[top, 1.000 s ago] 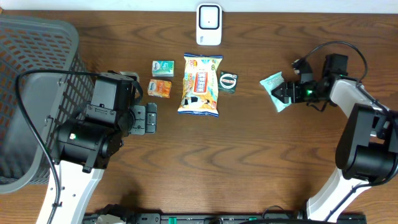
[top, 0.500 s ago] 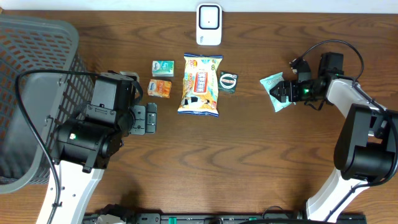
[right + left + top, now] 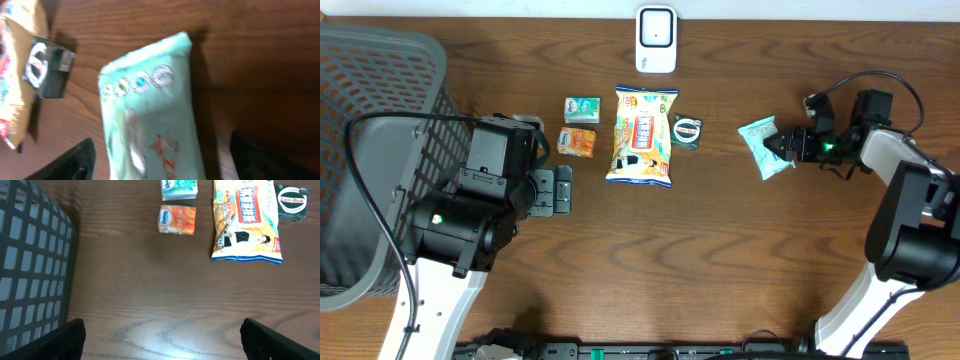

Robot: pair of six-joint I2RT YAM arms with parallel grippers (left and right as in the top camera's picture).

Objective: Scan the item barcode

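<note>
mint-green packet sits between the right gripper's spread jaws, arm stretched out low.

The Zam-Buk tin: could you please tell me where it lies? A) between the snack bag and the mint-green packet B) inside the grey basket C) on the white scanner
A: the Zam-Buk tin lies right beside the snack bag, with the mint-green packet on its other side.
</note>
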